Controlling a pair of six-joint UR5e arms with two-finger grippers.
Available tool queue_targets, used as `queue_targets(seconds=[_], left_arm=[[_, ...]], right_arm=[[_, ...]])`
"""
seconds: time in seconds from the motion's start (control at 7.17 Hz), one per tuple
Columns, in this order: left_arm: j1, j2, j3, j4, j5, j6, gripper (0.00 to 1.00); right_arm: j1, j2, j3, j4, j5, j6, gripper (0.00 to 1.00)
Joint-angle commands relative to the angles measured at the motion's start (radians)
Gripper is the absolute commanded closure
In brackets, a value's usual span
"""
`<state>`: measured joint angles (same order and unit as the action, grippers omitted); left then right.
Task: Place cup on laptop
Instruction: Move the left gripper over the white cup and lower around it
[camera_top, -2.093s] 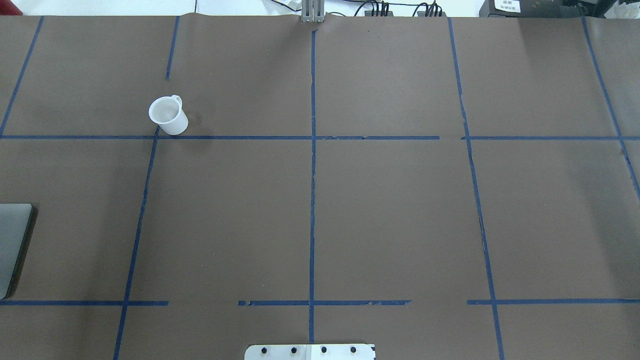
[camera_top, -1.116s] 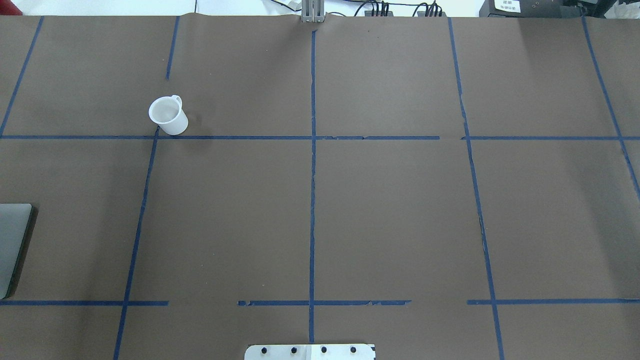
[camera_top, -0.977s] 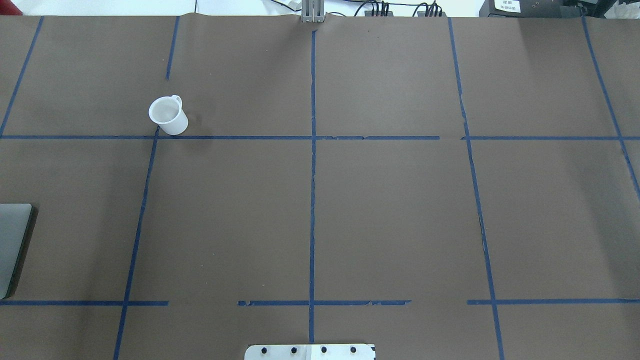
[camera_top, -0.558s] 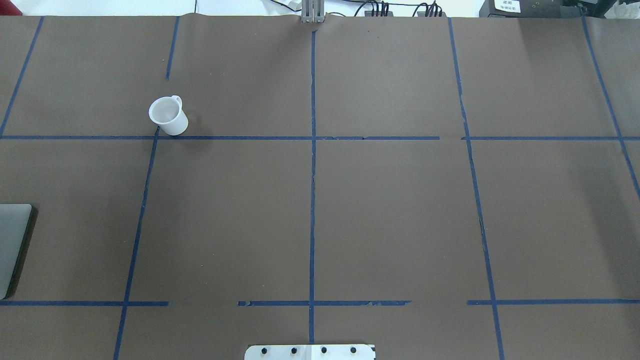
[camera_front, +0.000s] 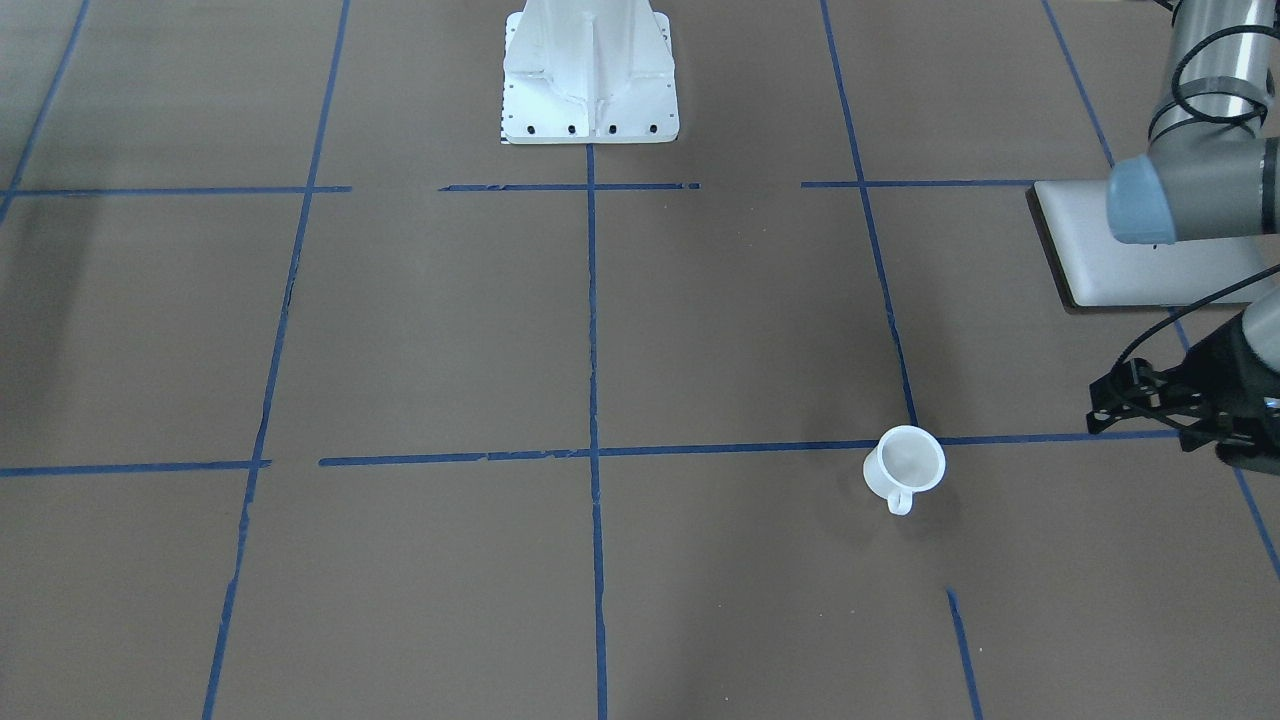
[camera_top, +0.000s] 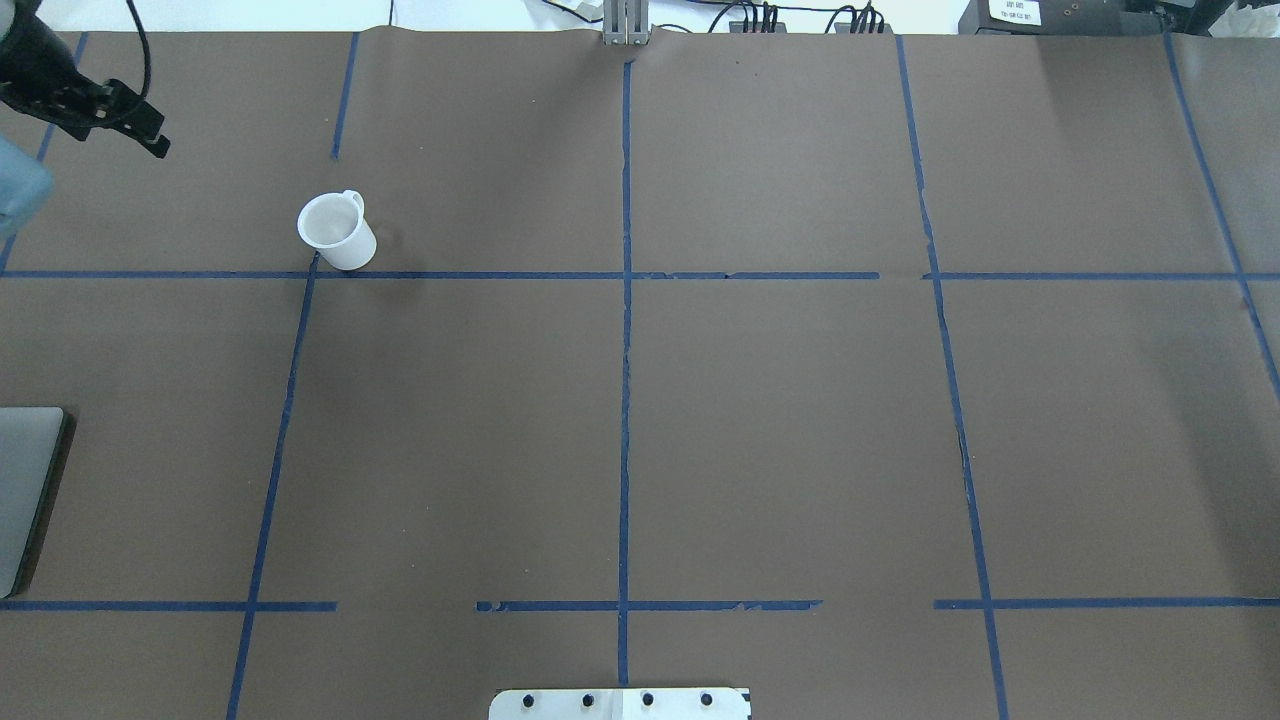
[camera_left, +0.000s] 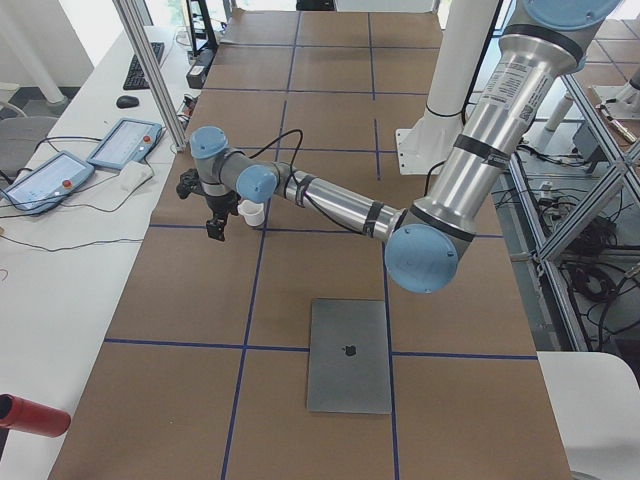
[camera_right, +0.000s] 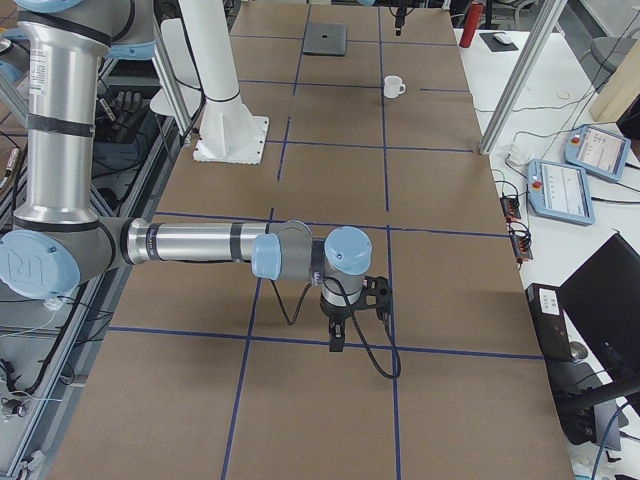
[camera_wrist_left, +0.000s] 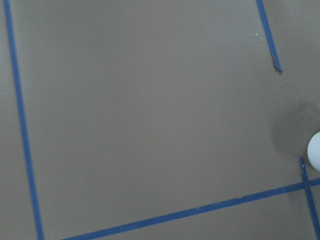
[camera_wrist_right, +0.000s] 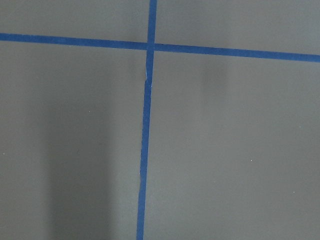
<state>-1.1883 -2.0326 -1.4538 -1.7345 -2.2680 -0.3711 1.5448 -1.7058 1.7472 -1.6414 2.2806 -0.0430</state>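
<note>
The small white cup (camera_top: 337, 230) stands upright on the brown table, handle to the far side; it also shows in the front view (camera_front: 904, 467), the left view (camera_left: 252, 212), the right view (camera_right: 394, 87) and at the left wrist view's right edge (camera_wrist_left: 315, 150). The closed silver-grey laptop (camera_left: 349, 355) lies flat near the robot's left end (camera_top: 25, 490) (camera_front: 1100, 280) (camera_right: 325, 39). My left gripper (camera_top: 150, 135) (camera_front: 1100, 410) (camera_left: 214, 233) hangs left of the cup, apart from it; it is open. My right gripper (camera_right: 335, 345) hangs over bare table far from both; it is open too.
The white robot base (camera_front: 590, 70) (camera_top: 620, 703) stands at the near middle edge. Blue tape lines grid the table. A side table with teach pendants (camera_left: 125, 143) and a metal post (camera_left: 150, 70) run along the far edge. A red cylinder (camera_left: 30, 415) lies there too.
My left arm and gripper have come into the overhead view at the top left. The cup and the laptop have not moved.
</note>
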Motion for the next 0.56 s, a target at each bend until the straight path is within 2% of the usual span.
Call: queue_targets(seconds=[0.0, 0.14, 0.42], left_arm=[[0.099, -0.111, 0.122, -0.15, 0.089, -0.168, 0.0], [0.136, -0.141, 0.174, -0.213, 0.116, -0.222, 0.01], [0.194, -0.15, 0.193, -0.247, 0.117, -0.284, 0.01]], right_arm=[[0.0, 0.0, 0.0, 0.0, 0.0, 0.0, 0.0], [0.0, 0.0, 0.0, 0.0, -0.001, 0.0, 0.0], [0.0, 0.0, 0.0, 0.0, 0.0, 0.0, 0.0]])
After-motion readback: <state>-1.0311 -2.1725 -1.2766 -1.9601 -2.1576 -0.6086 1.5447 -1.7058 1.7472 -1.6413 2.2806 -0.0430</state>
